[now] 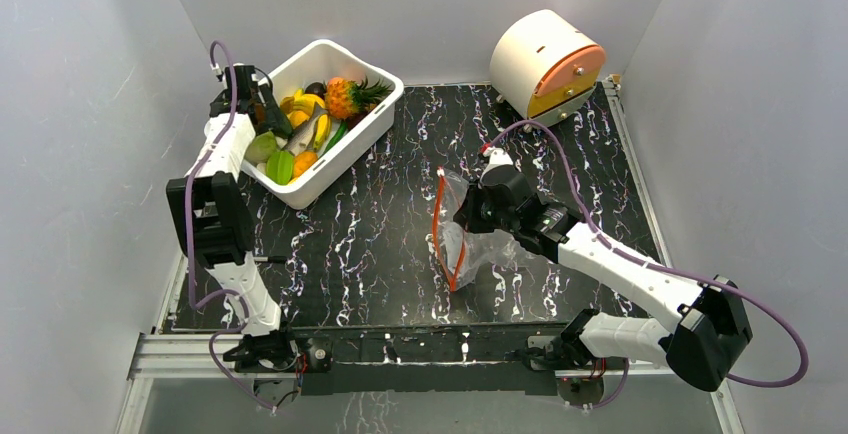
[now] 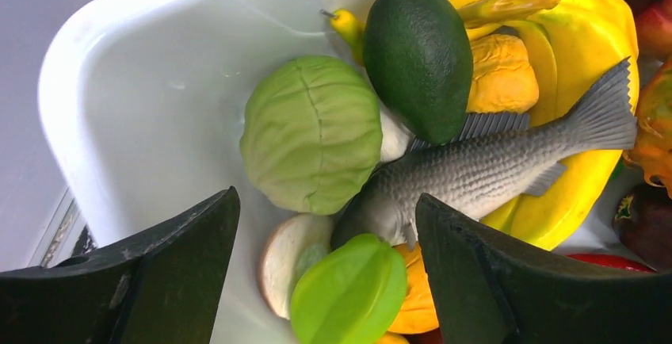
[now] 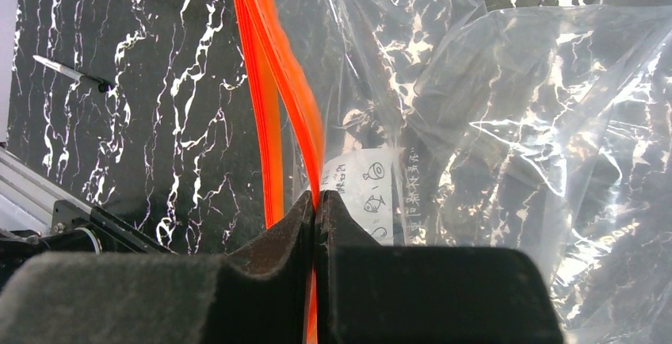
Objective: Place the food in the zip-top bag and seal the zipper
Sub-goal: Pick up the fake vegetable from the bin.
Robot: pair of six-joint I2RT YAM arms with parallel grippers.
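left pincer (image 2: 325,201) hung wide over food (image 2: 311,130) in white tub (image 2: 143,82), far-left table (image 1: 380,254) corner. right pincer (image 3: 317,201) pinched tight on zipper (image 3: 277,66), propping zip-top bag (image 3: 515,122) mid-table, bag looked empty. step: first pick. next call: drop lower, close on one piece, carry to bag mouth.

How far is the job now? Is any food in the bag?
Done: the right gripper, jaws shut, pinches the zipper of the zip-top bag. In hand: the left gripper, jaws open, hovers over the food in the white tub. Left: no food is bagged; filling and sealing.
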